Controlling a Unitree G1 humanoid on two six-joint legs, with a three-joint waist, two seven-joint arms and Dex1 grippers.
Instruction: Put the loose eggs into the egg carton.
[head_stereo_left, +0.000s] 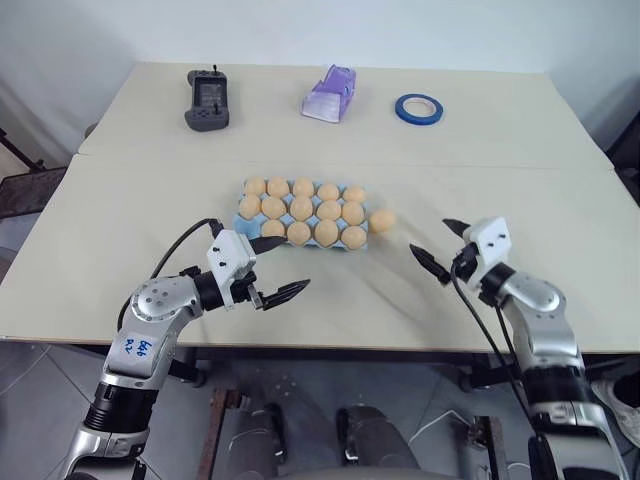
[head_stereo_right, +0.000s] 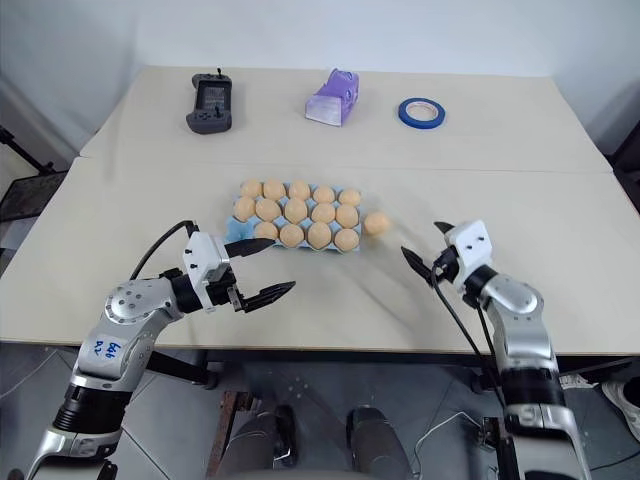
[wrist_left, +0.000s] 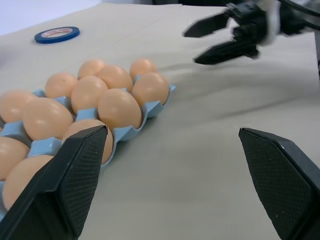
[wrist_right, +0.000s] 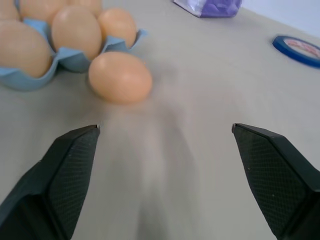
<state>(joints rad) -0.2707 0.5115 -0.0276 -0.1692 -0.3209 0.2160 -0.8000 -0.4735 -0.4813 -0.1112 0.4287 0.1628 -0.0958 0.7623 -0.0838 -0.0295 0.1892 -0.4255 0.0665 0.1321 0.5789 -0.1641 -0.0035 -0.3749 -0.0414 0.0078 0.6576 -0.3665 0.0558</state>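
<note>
Egg carton (wrist_left: 159, 102): cups hidden under eggs, near end cut off by frame edge. Purple box (wrist_right: 210, 7) cropped at top edge. Handheld device (head_stereo_left: 209, 101): screen content too small to read.

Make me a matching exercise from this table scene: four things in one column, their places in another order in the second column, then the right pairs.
Things:
1. loose egg
2. blue tape roll
3. purple box
4. handheld controller

Places:
A. far edge of the table, on the robot's left
B. on the bare table, just off the right end of the egg carton
C. far edge, between the controller and the tape
D. far edge, furthest to the robot's right of the three things there

Pairs: 1-B, 2-D, 3-C, 4-A
</note>
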